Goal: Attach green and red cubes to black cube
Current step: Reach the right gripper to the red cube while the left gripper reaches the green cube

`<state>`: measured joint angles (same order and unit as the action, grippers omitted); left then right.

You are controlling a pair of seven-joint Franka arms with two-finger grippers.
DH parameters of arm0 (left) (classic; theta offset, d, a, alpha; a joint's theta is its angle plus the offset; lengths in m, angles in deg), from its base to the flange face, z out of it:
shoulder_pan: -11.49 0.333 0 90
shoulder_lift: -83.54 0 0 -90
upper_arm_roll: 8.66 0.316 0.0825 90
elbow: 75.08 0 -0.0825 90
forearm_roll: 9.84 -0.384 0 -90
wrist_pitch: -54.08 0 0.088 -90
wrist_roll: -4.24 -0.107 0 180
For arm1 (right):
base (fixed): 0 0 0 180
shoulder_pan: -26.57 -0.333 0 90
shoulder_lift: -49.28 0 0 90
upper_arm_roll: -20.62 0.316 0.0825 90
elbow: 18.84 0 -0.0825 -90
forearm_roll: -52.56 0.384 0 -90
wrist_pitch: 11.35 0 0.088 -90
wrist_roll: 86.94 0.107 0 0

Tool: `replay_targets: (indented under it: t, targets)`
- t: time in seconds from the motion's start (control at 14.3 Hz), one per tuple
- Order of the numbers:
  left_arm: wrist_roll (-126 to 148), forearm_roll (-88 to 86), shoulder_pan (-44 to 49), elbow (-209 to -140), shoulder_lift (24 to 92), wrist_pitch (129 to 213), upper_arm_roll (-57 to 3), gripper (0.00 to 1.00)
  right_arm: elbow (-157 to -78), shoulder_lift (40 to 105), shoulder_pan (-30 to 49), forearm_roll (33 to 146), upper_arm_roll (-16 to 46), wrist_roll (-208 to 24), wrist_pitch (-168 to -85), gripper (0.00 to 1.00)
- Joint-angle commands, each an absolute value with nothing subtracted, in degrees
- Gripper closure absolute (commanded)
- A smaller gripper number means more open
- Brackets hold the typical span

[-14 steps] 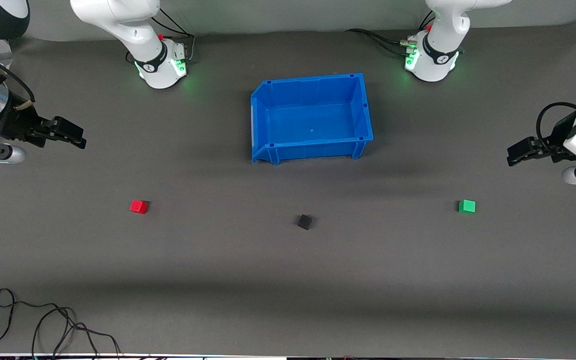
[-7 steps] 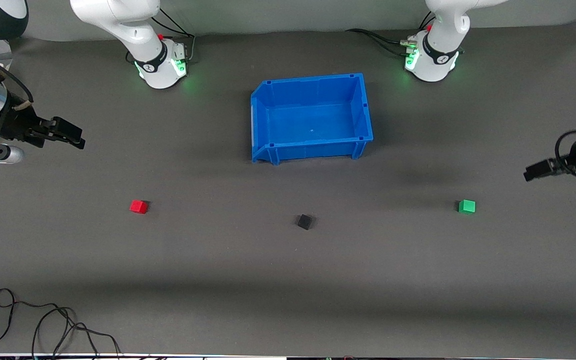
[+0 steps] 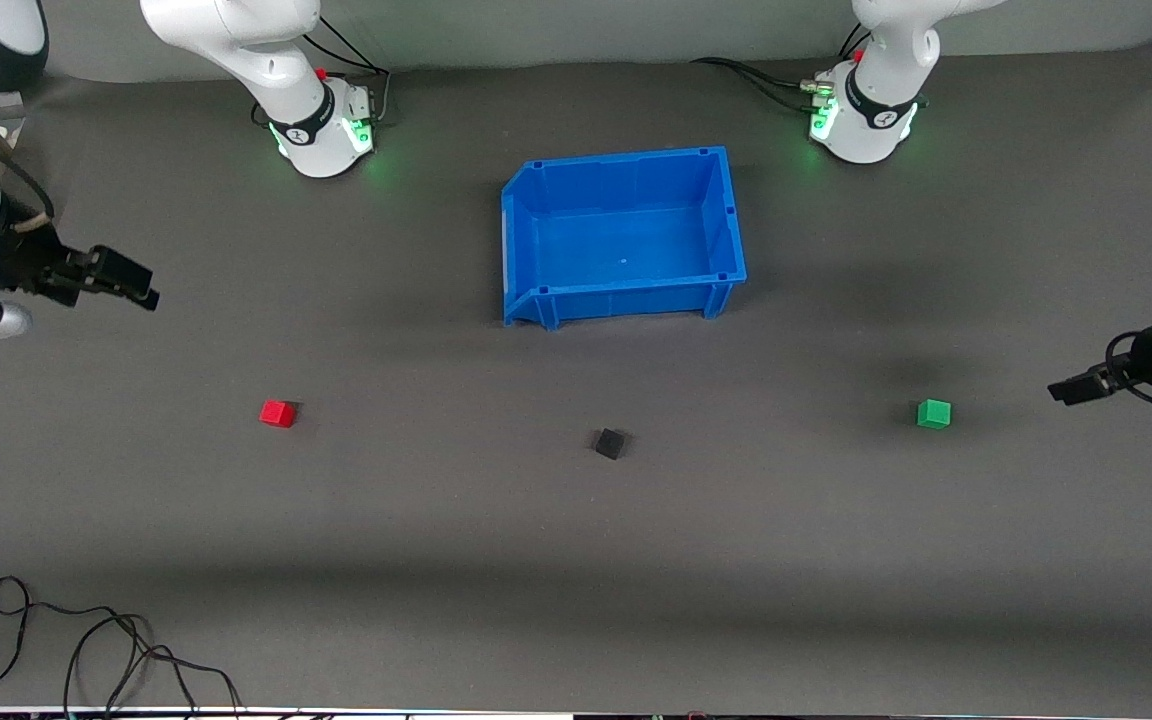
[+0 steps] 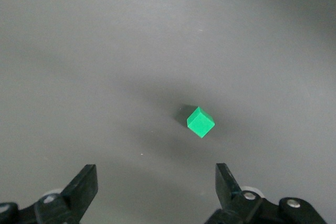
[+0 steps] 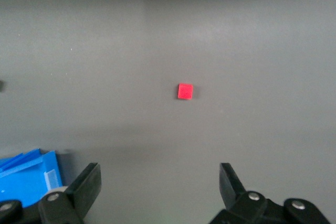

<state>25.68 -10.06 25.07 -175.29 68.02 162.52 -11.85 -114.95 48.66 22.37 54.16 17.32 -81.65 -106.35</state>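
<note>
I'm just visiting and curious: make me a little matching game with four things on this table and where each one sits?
Things:
1. red cube
2. green cube
3. black cube
4. blue bin

Places:
A. toward the left arm's end of the table
B. between the two coloured cubes
C. nearest the robots' bases
D. toward the right arm's end of the table

Pairs: 1-D, 2-A, 3-B, 4-C

An open blue bin (image 3: 624,236) sits on the dark grey counter (image 3: 576,560) midway between its two ends, nothing inside it, while a loose black cable (image 3: 86,650) lies coiled at the counter's near edge, toward the right arm's end.
</note>
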Motion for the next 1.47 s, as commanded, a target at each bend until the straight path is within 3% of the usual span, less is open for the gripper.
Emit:
replay_targets:
  t: [0.0, 0.28, 0.63, 0.77, 0.91, 1.26, 1.33, 1.4]
  targets:
    - [41.8, -9.67, 23.54, -174.4, 64.13, 164.99, -12.44, 0.0, -120.78, 48.57, 22.0, 59.48, 13.78, -85.01, -111.62, 0.0]
    - [57.9, -9.32, 23.09, -175.7, 59.82, 169.99, -12.61, 0.0, -126.49, 51.55, 22.09, 59.59, 13.5, -85.01, -120.66, 0.0]
    - [67.51, -9.32, 22.04, -187.4, 58.94, 186.07, -12.7, 0.03, -129.4, 60.34, 22.17, 58.54, 13.15, -85.36, -129.81, 0.0]
    - [68.74, -9.14, 21.69, -187.23, 57.01, 186.8, -12.7, 0.05, -131.06, 62.54, 22.0, 58.53, 13.15, -85.27, -133.06, 0.0]
    - [69.71, -9.14, 21.34, -187.4, 54.99, 186.97, -12.7, 0.14, -133.7, 64.65, 22.0, 58.53, 13.15, -85.27, -137.97, 0.0]
    - [71.3, -9.23, 21.07, -187.75, 51.9, 190.31, -12.7, 0.15, -139.76, 69.57, 21.82, 58.53, 13.15, -85.27, -150.54, 0.0]
    - [71.47, -9.23, 21.33, -187.93, 51.99, 190.31, -12.7, 0.22, -140.12, 70.62, 21.82, 58.62, 13.15, -85.18, -152.22, 0.0]
    - [71.56, -9.23, 21.33, -188.19, 52.42, 190.23, -12.7, 0.38, -140.21, 71.85, 21.82, 58.8, 13.15, -85.1, -153.1, 0.0]
